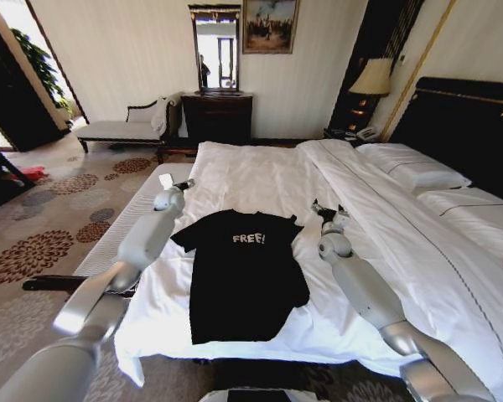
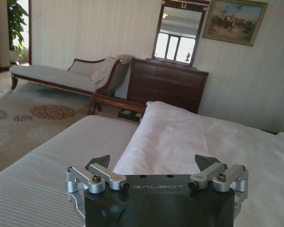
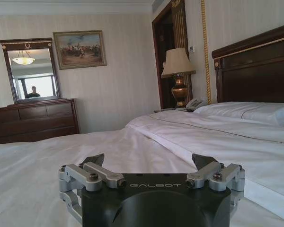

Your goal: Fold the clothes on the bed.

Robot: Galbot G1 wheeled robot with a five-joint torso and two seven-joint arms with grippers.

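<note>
Reading "FREE!", black T-shirt (image 1: 245,280) on bed (image 1: 260,180)

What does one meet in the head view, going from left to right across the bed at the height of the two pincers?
Left pincer → black T-shirt → right pincer → white duvet.
</note>
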